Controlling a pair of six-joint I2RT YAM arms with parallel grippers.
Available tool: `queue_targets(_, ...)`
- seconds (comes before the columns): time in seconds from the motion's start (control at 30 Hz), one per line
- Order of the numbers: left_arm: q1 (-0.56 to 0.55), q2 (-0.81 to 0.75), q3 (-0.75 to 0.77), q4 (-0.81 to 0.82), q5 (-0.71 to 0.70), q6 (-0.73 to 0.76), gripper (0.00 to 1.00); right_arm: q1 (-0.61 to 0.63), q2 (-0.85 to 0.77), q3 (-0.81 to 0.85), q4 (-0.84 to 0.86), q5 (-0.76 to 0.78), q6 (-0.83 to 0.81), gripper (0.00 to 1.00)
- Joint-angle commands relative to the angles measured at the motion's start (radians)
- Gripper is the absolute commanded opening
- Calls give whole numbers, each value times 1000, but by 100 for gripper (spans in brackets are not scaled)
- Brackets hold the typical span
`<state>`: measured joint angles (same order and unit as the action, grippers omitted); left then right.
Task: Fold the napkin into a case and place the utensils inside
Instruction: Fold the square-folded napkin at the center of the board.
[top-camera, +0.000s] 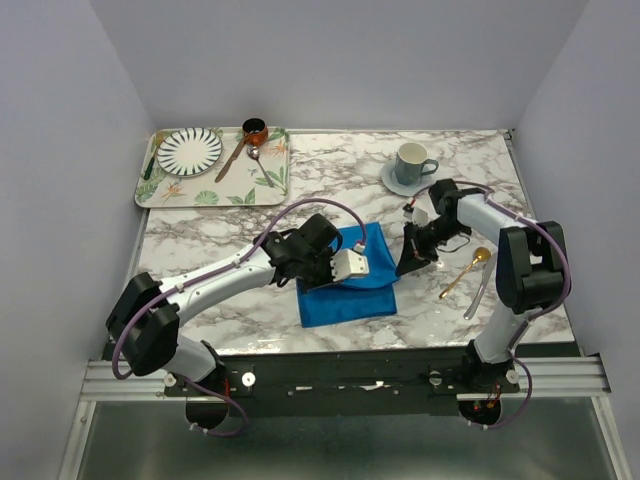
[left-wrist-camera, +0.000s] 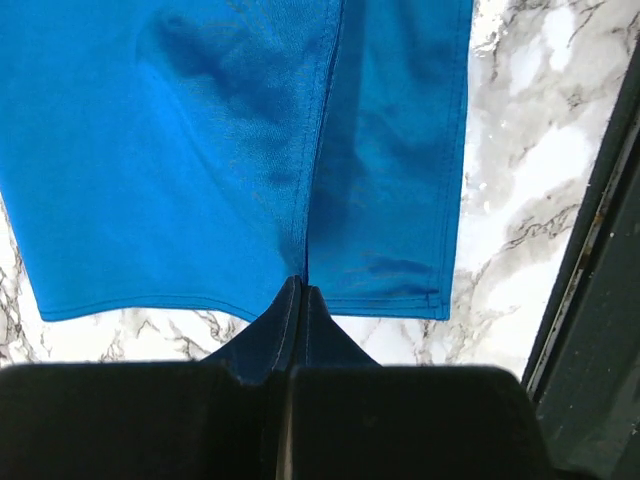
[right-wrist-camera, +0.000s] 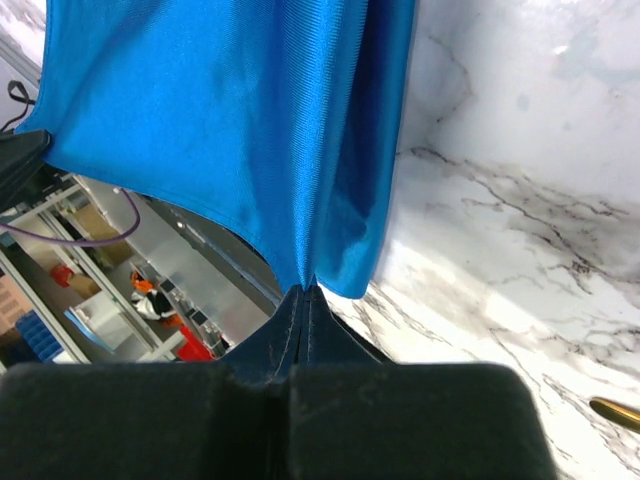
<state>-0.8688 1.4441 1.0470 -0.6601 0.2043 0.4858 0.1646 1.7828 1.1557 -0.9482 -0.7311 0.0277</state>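
The left pincer (left-wrist-camera: 303, 285) and right pincer (right-wrist-camera: 308, 290) each grip an edge of the napkin (top-camera: 345, 295), evidently for a fold. The gold spoon (top-camera: 462, 277) lies aside on the bench (top-camera: 220, 230).

The left gripper (left-wrist-camera: 303, 292) has its two black fingers pressed tight together on a raised corner of the blue napkin (left-wrist-camera: 190, 160), which is spread over the white marble table (left-wrist-camera: 520, 190), with a crease running up from the pinch.
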Motion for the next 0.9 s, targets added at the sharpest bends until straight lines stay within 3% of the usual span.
queue_targets(0.0, -21, -31, -16, -27, 47, -10, 0, 6, -37, -30, -50, -19, -51, 1)
queue_targets(0.2, -24, -7, -53, 10, 41, -27, 0, 21, -22, -42, -12, -31, -35, 1)
queue_targets(0.57, 43, 177, -97, 120, 18, -39, 0, 52, 207, 53, 74, 16, 21, 1)
queue_targets(0.87, 174, 285, -1, 131, 40, -43, 0, 49, 333, 321, 51, 99, 23, 1)
